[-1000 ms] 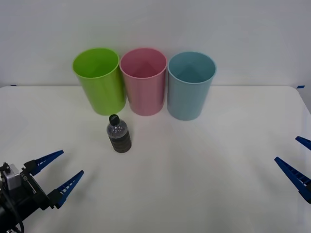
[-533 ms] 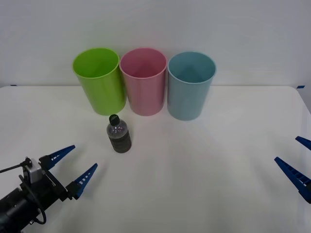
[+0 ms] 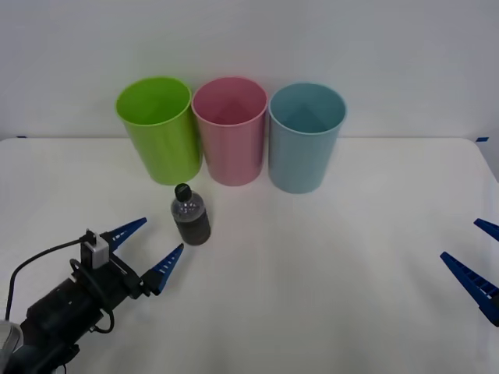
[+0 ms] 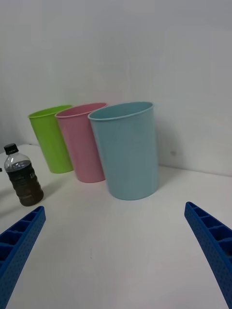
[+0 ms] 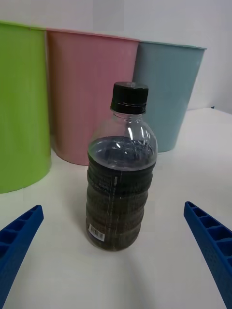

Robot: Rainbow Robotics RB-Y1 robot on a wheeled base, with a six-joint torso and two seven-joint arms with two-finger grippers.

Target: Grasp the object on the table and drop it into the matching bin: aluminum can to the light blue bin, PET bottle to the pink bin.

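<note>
A small clear PET bottle (image 3: 191, 216) with a black cap and dark lower body stands upright on the white table (image 3: 327, 265), in front of the gap between the lime green and pink bins. My left gripper (image 3: 153, 249) is open just short of the bottle, its blue fingers pointing at it; in the left wrist view the bottle (image 5: 122, 183) stands centred between the fingers (image 5: 17, 241), untouched. The pink bin (image 3: 230, 128) stands behind the bottle, the light blue bin (image 3: 306, 135) to its right. My right gripper (image 3: 477, 265) rests open at the right edge, holding nothing.
A lime green bin (image 3: 158, 127) stands left of the pink one, and the three bins form a row along the back of the table by the white wall. Open tabletop lies between the bottle and the right gripper.
My left arm has reached forward and to the right from the near left corner, bringing its open fingers close to the bottle. Bottle, bins and right arm have not moved.
</note>
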